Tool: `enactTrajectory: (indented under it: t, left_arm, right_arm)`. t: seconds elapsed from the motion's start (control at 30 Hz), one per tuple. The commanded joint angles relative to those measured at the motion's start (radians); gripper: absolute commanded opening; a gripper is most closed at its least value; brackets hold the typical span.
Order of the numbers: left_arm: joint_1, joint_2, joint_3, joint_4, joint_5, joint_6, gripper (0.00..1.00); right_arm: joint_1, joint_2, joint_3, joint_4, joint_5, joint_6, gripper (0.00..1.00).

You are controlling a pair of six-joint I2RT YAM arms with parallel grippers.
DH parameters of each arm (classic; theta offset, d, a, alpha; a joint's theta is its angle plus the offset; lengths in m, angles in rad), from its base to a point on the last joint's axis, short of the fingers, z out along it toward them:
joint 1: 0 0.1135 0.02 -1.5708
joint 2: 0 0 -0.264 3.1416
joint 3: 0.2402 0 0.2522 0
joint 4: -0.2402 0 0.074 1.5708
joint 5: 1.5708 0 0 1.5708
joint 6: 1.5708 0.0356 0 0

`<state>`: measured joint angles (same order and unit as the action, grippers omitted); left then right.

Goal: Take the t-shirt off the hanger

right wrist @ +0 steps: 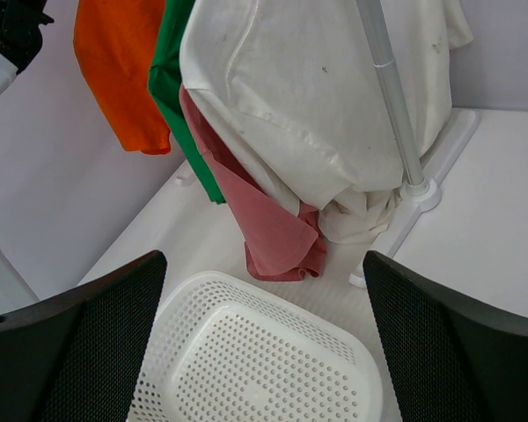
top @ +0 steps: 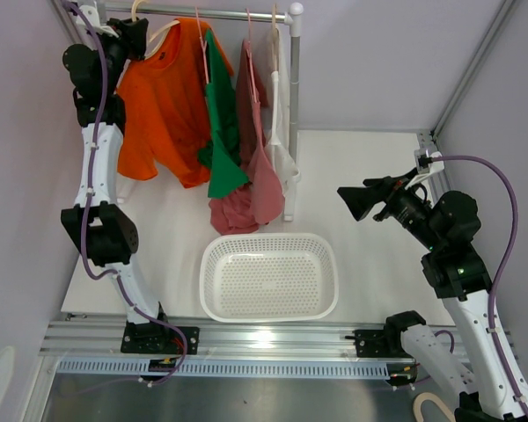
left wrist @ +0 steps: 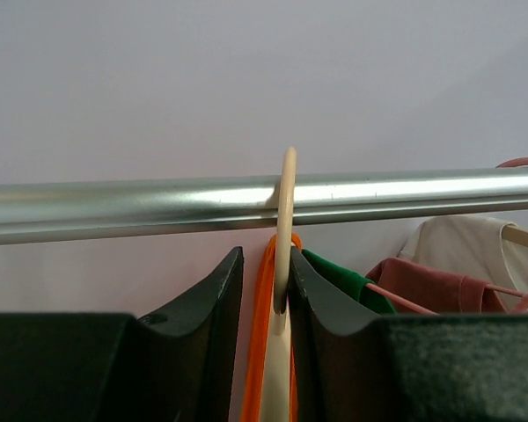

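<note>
An orange t-shirt (top: 163,105) hangs on a cream hanger (top: 163,33) at the left end of the metal rail (top: 211,12). My left gripper (top: 134,37) is up at the rail. In the left wrist view its jaws (left wrist: 266,264) stand close together around the hanger's neck, just below the hook (left wrist: 286,202) that sits over the rail (left wrist: 114,207). The orange collar (left wrist: 262,308) lies between the fingers too. My right gripper (top: 352,202) is wide open and empty above the table, right of the rack. The orange shirt also shows in the right wrist view (right wrist: 119,70).
A green shirt (top: 222,132), a pink shirt (top: 255,176) and a white shirt (top: 282,105) hang on the same rail, right of the orange one. The rack's post (top: 292,114) stands on the table. A white perforated basket (top: 268,242) sits at the near middle.
</note>
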<state>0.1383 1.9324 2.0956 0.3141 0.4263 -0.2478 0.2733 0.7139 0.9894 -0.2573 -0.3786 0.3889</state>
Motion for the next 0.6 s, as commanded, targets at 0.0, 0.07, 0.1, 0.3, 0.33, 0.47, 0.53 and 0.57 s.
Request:
enactTrajectory:
  t: [0.0,0.07,0.1,0.3,0.33,0.47,0.53,0.57]
  left_arm:
    - [0.007,0.011,0.018,0.005,0.008,0.027,0.30]
    - [0.007,0.013,0.020,0.000,0.012,0.030,0.30]
    - [0.006,0.016,0.020,-0.004,0.018,0.036,0.30]
    - [0.006,0.022,0.060,-0.078,0.052,0.093,0.30]
    - [0.006,0.023,0.063,-0.098,0.055,0.097,0.30]
    - [0.006,0.028,0.084,-0.128,0.048,0.105,0.22]
    - [0.006,0.028,0.086,-0.138,0.045,0.110,0.17]
    - [0.006,0.028,0.084,-0.139,0.043,0.111,0.17]
  right_arm:
    - [0.006,-0.008,0.002,0.009,-0.014,0.005,1.00]
    - [0.007,-0.008,0.000,0.009,-0.016,0.005,1.00]
    - [0.006,-0.008,0.000,0.010,-0.014,0.004,1.00]
    - [0.006,-0.005,-0.005,0.015,-0.017,0.007,1.00]
    - [0.006,-0.005,-0.006,0.016,-0.019,0.007,1.00]
    - [0.006,-0.001,-0.005,0.018,-0.020,0.007,1.00]
    - [0.006,-0.001,-0.008,0.021,-0.020,0.007,1.00]
    - [0.006,-0.001,-0.011,0.021,-0.020,0.008,1.00]
